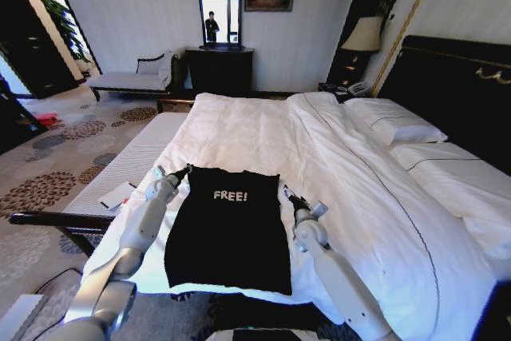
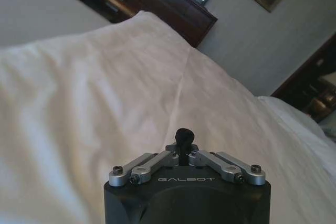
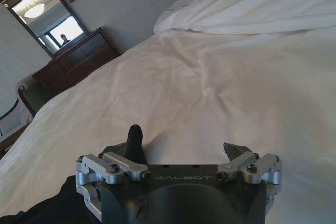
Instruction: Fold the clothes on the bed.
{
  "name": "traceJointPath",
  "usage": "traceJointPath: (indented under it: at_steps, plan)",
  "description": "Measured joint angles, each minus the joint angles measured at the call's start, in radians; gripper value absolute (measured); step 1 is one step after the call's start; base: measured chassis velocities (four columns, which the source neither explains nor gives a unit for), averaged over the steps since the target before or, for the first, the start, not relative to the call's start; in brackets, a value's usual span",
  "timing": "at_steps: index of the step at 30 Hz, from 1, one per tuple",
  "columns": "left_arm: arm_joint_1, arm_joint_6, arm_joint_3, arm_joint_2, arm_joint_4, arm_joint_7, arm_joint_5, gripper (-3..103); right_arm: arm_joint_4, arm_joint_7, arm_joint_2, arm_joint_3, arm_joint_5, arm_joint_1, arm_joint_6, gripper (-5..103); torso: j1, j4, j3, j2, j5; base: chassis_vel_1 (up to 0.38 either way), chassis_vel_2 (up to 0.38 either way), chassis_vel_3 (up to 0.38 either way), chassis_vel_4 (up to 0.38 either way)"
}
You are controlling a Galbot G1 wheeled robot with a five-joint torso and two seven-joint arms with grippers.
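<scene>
The clothes are one black T-shirt [image 1: 230,233] with white "FREE!" lettering, lying flat as a narrow rectangle on the near edge of the bed [image 1: 263,137]. My left gripper [image 1: 186,172] sits at the shirt's far left corner. In the left wrist view that gripper [image 2: 182,134] is shut, with only white duvet [image 2: 105,93] beyond its tip. My right gripper [image 1: 286,193] hovers just off the shirt's right edge, near its far corner. The right wrist view shows it [image 3: 184,142] open over the duvet, with the shirt's dark cloth [image 3: 50,208] beside it.
White pillows [image 1: 399,121] and a dark headboard [image 1: 455,77] lie to the right. A dark dresser [image 1: 219,69] and a pale chaise bench [image 1: 128,79] stand along the far wall. A striped pad [image 1: 132,161] with papers [image 1: 120,195] and a dark wooden rail [image 1: 48,220] sit to my left.
</scene>
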Motion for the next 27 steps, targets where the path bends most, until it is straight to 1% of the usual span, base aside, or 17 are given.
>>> traceJointPath:
  at_steps: [3,4,6,10,11,12,13,14,16,18,20,22,23,24,26,27]
  plan:
    - [-0.055,-0.006,0.06,0.025,0.031,0.019,0.016,2,0.0,0.0,-0.002,0.0,0.0,0.0,0.0,100,0.0,-0.0005,0.0,0.0,0.0,0.0,0.0,0.0,0.0]
    - [-0.055,-0.006,0.06,0.025,0.031,0.019,0.016,2,0.0,0.0,-0.002,0.0,0.0,0.0,0.0,100,0.0,-0.0005,0.0,0.0,0.0,0.0,0.0,0.0,0.0]
    - [-0.077,-0.011,0.097,0.043,0.046,0.037,0.036,2,0.001,0.0,-0.005,0.002,0.0,0.0,0.0,100,0.0,-0.0004,0.0,0.0,0.0001,0.0,0.0,0.0,0.0]
    - [-0.082,-0.022,0.127,0.057,0.065,0.046,0.069,2,0.004,0.0,-0.009,0.004,0.0,0.0,0.0,100,0.0,0.0002,0.0,0.0,0.0,0.0,0.0,0.0,0.0]
    - [-0.075,-0.028,0.13,0.058,0.067,0.046,0.081,2,0.004,-0.001,-0.01,0.004,0.0,0.0,0.0,100,0.0,0.0,0.0,0.0,0.0002,0.0,0.0,0.0,0.0]
    - [-0.064,-0.034,0.129,0.058,0.065,0.041,0.092,-1,0.003,-0.001,-0.012,0.002,0.0,0.003,0.0,100,0.0,0.0,0.0,0.0,0.0001,0.0,0.0,0.0,0.0]
    - [-0.053,-0.038,0.125,0.056,0.059,0.034,0.098,4,0.002,-0.002,-0.014,-0.001,0.001,0.006,0.0,100,0.0,0.0001,0.0,0.0,-0.0003,0.0,0.0,0.0,0.0]
    - [-0.053,-0.038,0.125,0.056,0.059,0.034,0.098,4,0.002,-0.002,-0.014,-0.001,0.001,0.006,0.0,100,0.0,0.0001,0.0,0.0,-0.0003,0.0,0.0,0.0,0.0]
    - [-0.032,-0.046,0.102,0.05,0.032,0.012,0.096,15,-0.003,-0.008,-0.024,-0.011,0.007,0.021,-0.003,100,0.0,0.0,0.0,0.0,0.0,0.0,0.0,0.0,0.0]
    - [-0.026,-0.047,0.089,0.049,0.015,0.002,0.087,15,-0.007,-0.012,-0.031,-0.016,0.011,0.031,-0.008,100,0.0,-0.0003,0.0,0.0,0.0001,0.0,0.0,0.0,0.0]
    - [-0.017,-0.047,0.078,0.055,-0.007,-0.01,0.067,26,-0.021,-0.021,-0.048,-0.031,0.025,0.054,-0.029,100,0.0,-0.0005,0.0,0.0,0.0001,0.0,0.0,0.0,0.0]
    - [-0.004,-0.043,0.073,0.07,-0.031,-0.019,0.05,36,-0.053,-0.037,-0.07,-0.057,0.067,0.095,-0.064,100,0.0,-0.0003,0.0,0.0,0.0003,0.0,0.0,0.0,0.0]
    - [0.004,-0.041,0.07,0.076,-0.04,-0.023,0.048,36,-0.075,-0.046,-0.077,-0.072,0.098,0.123,-0.08,100,0.0,-0.0002,0.0,0.0,0.0003,0.0,0.0,0.0,0.0]
    - [0.004,-0.041,0.07,0.076,-0.04,-0.023,0.048,36,-0.075,-0.046,-0.077,-0.072,0.098,0.123,-0.08,100,0.0,-0.0002,0.0,0.0,0.0003,0.0,0.0,0.0,0.0]
    - [0.029,-0.038,0.054,0.084,-0.065,-0.03,0.044,47,-0.123,-0.06,-0.081,-0.099,0.164,0.184,-0.109,100,0.0,0.0004,0.0,0.0,-0.0001,0.0,0.0,0.0,0.0]
    - [0.041,-0.037,0.041,0.085,-0.079,-0.034,0.038,53,-0.149,-0.067,-0.079,-0.112,0.187,0.213,-0.117,100,0.0,0.0002,0.0,0.0,-0.0002,0.0,0.0,0.0,0.0]
